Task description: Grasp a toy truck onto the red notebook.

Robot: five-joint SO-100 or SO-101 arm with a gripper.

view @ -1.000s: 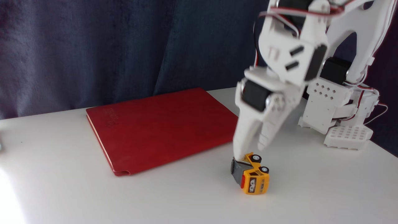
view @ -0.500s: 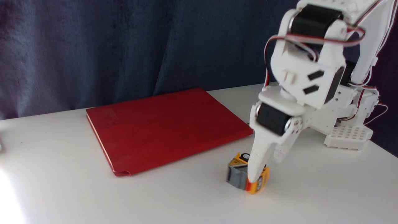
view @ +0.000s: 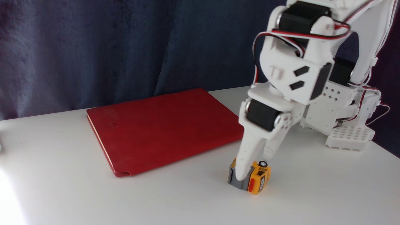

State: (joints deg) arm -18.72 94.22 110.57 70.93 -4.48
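The toy truck (view: pixel 260 180), orange-yellow with a grey bed, lies tipped on its side on the white table (view: pixel 187 200), to the right of the red notebook's near corner. My white gripper (view: pixel 253 168) points down onto it. The near finger (view: pixel 245 162) covers the grey bed, and the far finger (view: pixel 271 147) comes down behind the wheels, so the jaws stand open around the truck. The truck rests on the table. The red notebook (view: pixel 162 128) lies flat and closed to the left, with nothing on it.
The arm's white base (view: pixel 350 136) stands at the back right. A dark blue curtain (view: pixel 125 47) hangs behind the table. The table's right edge (view: pixel 390 149) runs close beside the base.
The gripper came down from just above the truck and opened wider around it, then shifted a little left. The truck turned on the spot, its face now pointing more to the right.
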